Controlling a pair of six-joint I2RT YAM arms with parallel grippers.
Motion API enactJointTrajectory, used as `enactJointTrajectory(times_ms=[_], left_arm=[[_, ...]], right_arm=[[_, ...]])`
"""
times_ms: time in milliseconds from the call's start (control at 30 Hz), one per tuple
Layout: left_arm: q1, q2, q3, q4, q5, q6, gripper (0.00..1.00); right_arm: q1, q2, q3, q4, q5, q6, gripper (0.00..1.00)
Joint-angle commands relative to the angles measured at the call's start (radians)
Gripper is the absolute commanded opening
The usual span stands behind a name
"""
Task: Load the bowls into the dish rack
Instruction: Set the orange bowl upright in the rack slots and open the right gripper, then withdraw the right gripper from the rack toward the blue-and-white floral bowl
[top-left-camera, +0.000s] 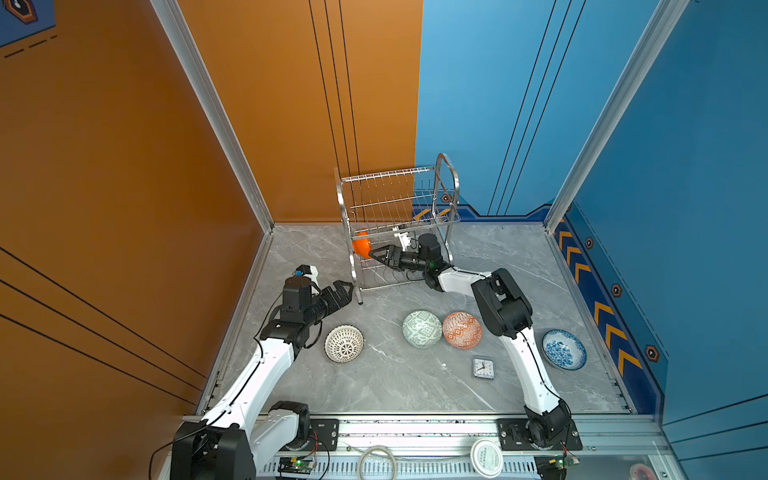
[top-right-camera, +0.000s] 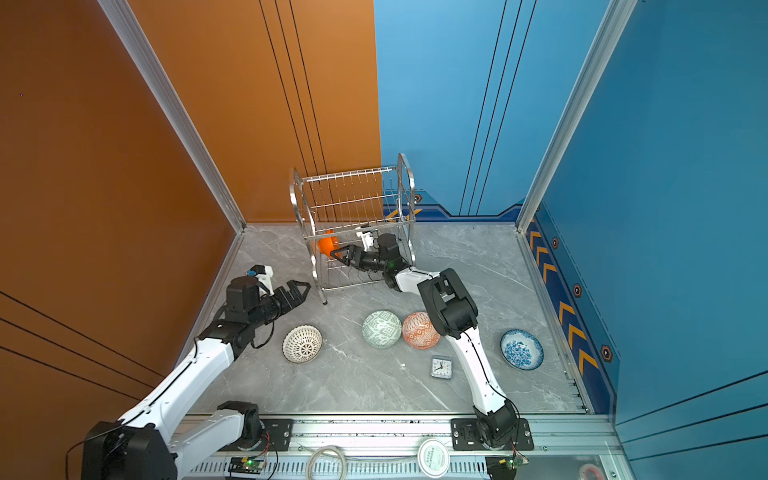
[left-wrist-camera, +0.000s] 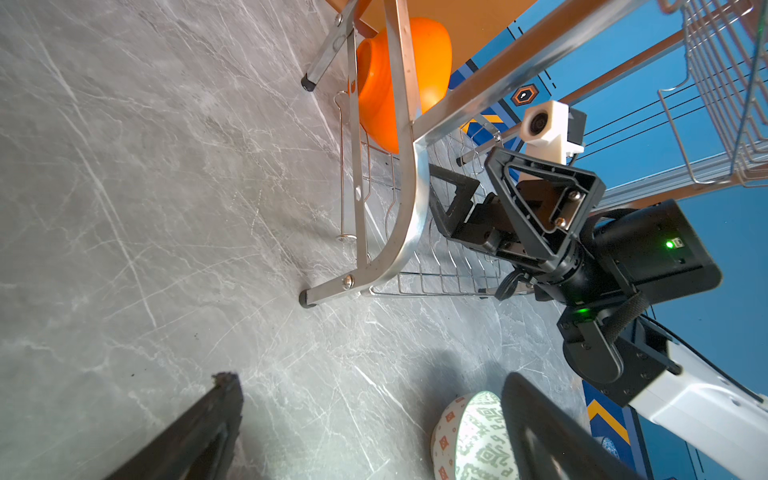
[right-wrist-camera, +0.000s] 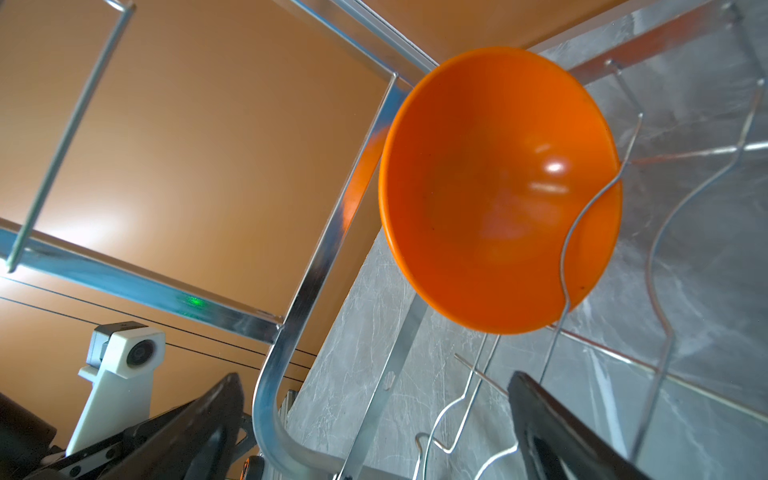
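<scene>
arms (top-left-camera: 270, 361): white links, black joints | fingers (top-left-camera: 338, 296): black, triangular | cables (left-wrist-camera: 625, 314): black | wrist cameras (left-wrist-camera: 542, 124): white | LED (left-wrist-camera: 669, 244): green

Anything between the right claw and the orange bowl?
Only wavy shelf wires of the dish rack: in the right wrist view one crosses the face of the orange bowl, ahead of the open right claw.

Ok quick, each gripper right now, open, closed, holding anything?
Left gripper: open, empty, beside the dish rack.
Right gripper: open, empty, inside the dish rack near the orange bowl.
</scene>
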Motion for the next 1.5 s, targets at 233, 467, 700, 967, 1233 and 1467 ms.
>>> enactJointTrajectory(times_ms=[233,467,700,967,1233,1467], left_arm=[[0.002,-0.017,-0.02,0.011,0.009,-0.003,0.98],[-0.005,-0.02,-0.02,0.011,0.007,-0.001,0.98],[-0.008,-0.023,-0.02,0.01,0.001,0.001,0.98],[-0.023,-0.029,-0.02,0.01,-0.006,0.006,0.98],[-0.083,-0.049,-0.014,-0.014,-0.055,0.024,0.98],[-0.165,-0.076,-0.024,-0.018,-0.119,0.034,0.98]], right_arm=[[0.0,-0.142,-0.154,0.129,0.031,-0.001,1.0],[0.002,-0.221,-0.262,0.159,0.051,-0.01,1.0],[0.006,-0.31,-0.38,0.145,0.054,-0.058,1.0],[0.017,-0.478,-0.542,0.03,0.097,-0.188,1.0],[0.038,-0.674,-0.656,-0.288,0.252,-0.411,1.0],[0.057,-0.835,-0.703,-0.596,0.563,-0.552,1.0]])
